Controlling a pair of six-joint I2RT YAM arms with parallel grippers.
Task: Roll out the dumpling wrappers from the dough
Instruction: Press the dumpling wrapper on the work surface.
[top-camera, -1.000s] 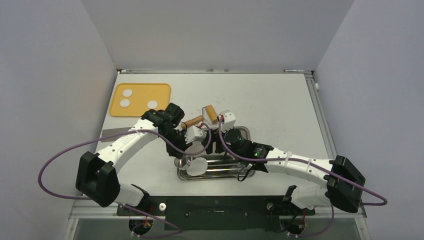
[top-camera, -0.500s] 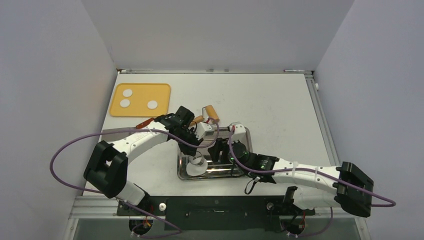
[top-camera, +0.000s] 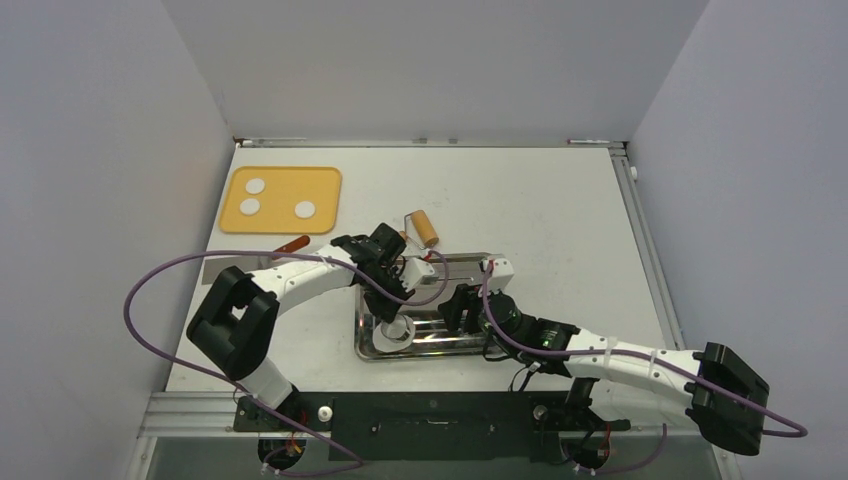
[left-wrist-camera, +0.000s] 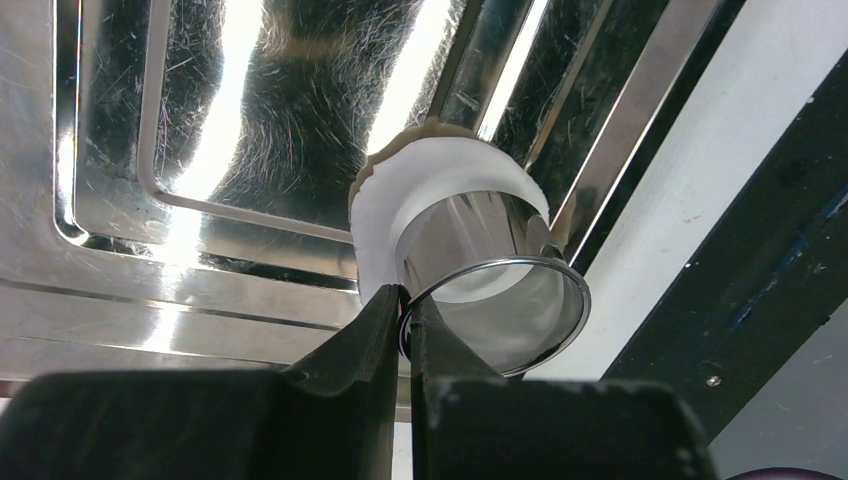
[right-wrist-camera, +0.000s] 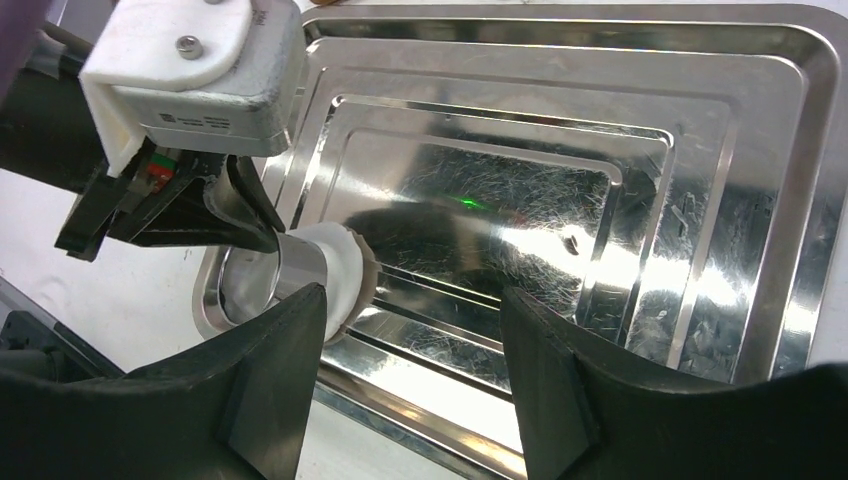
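Observation:
Three white dough lumps (top-camera: 250, 206) lie on a yellow tray (top-camera: 330, 180) at the far left. A white dumpling wrapper (left-wrist-camera: 400, 190) lies at the front left of a steel tray (top-camera: 480, 350), with a shiny metal ring (left-wrist-camera: 500, 300) on top of it. My left gripper (left-wrist-camera: 407, 300) is shut on the ring's rim and holds it tilted on the wrapper. In the right wrist view the wrapper (right-wrist-camera: 340, 262) and the ring (right-wrist-camera: 295, 275) show beside my left finger pad. My right gripper (right-wrist-camera: 410, 300) is open and empty, above the tray's front middle (top-camera: 455, 305).
A wooden rolling pin (top-camera: 420, 228) lies on the table just behind the steel tray. A scraper with an orange handle (top-camera: 290, 243) lies left of the tray. The table's near edge with a black rail runs right in front of the steel tray.
My left gripper has carried the ring to the right and down onto the wrapper in the tray's front left. My right gripper has moved from above the tray's back part to above its front middle.

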